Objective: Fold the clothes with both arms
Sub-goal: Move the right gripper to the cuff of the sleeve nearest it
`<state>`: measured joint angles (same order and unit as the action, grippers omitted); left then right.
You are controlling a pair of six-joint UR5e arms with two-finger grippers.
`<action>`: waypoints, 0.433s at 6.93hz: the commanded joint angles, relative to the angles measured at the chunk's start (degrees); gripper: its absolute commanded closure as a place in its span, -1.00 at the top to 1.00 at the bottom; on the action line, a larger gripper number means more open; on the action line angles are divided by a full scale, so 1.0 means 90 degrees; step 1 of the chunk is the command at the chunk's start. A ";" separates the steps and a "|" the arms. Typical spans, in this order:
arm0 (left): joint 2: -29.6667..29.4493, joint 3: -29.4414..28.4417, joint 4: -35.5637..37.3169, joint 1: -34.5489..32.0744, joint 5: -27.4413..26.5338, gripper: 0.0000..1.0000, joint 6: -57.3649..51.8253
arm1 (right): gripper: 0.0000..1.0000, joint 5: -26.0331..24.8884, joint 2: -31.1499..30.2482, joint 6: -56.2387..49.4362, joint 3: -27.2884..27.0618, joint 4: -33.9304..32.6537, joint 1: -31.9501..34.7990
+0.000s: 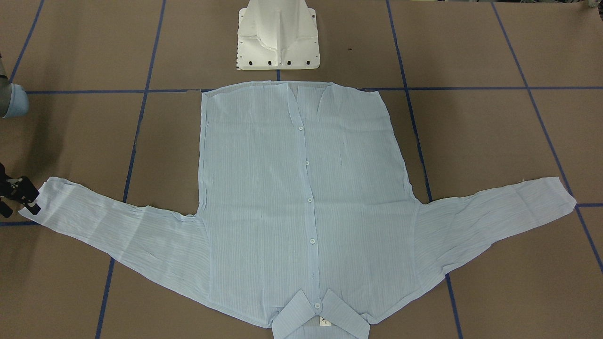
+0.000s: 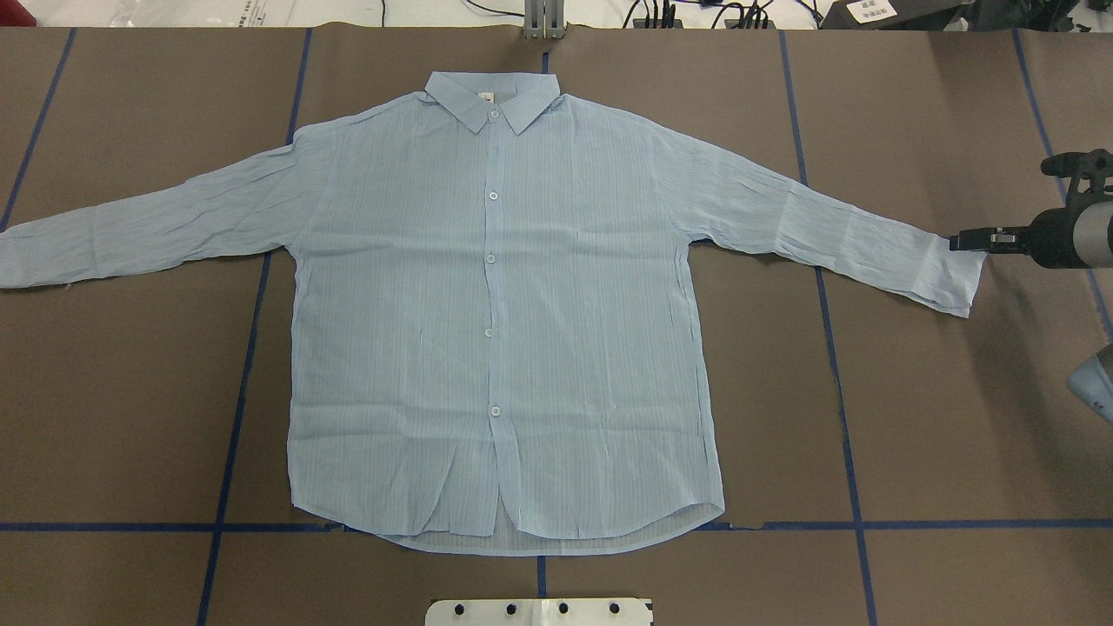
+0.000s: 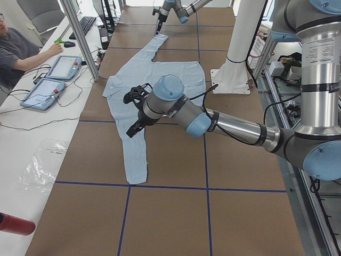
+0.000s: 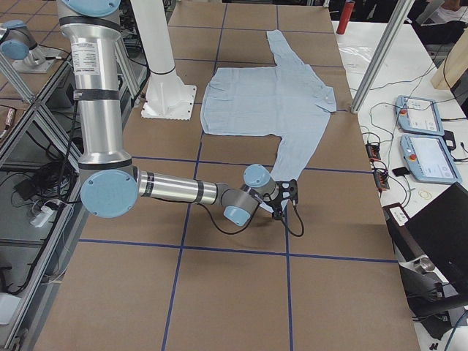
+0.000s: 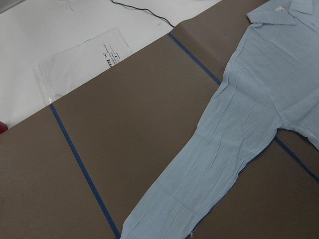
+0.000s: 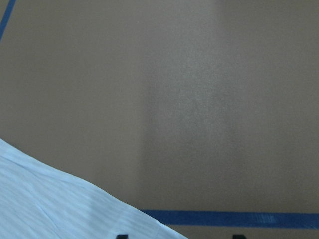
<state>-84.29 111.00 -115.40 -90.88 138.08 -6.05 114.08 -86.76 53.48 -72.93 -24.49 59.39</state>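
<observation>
The pale-blue striped shirt (image 2: 496, 304) lies flat and buttoned side up on the brown table, both sleeves spread wide and the collar (image 1: 320, 320) toward the far edge from the robot. My right gripper (image 2: 961, 240) sits low at the end of the right sleeve's cuff (image 2: 952, 278). In the right wrist view its fingertips (image 6: 119, 235) stand well apart, open, with the cuff's edge (image 6: 50, 209) reaching in between them. My left gripper (image 3: 132, 120) hovers above the other sleeve (image 5: 219, 164). It shows only in the exterior left view, and it is open.
The white pedestal (image 1: 278, 35) stands just behind the shirt's hem. Blue tape lines (image 2: 835, 348) cross the brown surface. A clear plastic bag (image 5: 79, 55) and a red bottle (image 3: 13, 224) lie on the white side table, where a person (image 3: 21, 48) sits by the tablets.
</observation>
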 commanded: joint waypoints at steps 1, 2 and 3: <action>0.0000 -0.0018 -0.0010 0.0000 0.0000 1.00 -0.0011 | 0.41 -0.0097 -0.0018 -0.0005 0.0037 0.0006 -0.0076; 0.0000 -0.0018 -0.0010 0.0000 0.0000 1.00 -0.0011 | 0.32 -0.0097 -0.0018 -0.0005 0.0037 0.0006 -0.0095; 0.0000 -0.0038 -0.0049 0.0000 0.0000 1.00 -0.0011 | 0.10 -0.0107 -0.0028 -0.0005 0.0037 0.0006 -0.0115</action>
<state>-84.29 110.80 -115.55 -90.88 138.08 -6.14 113.23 -86.93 53.44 -72.62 -24.43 58.60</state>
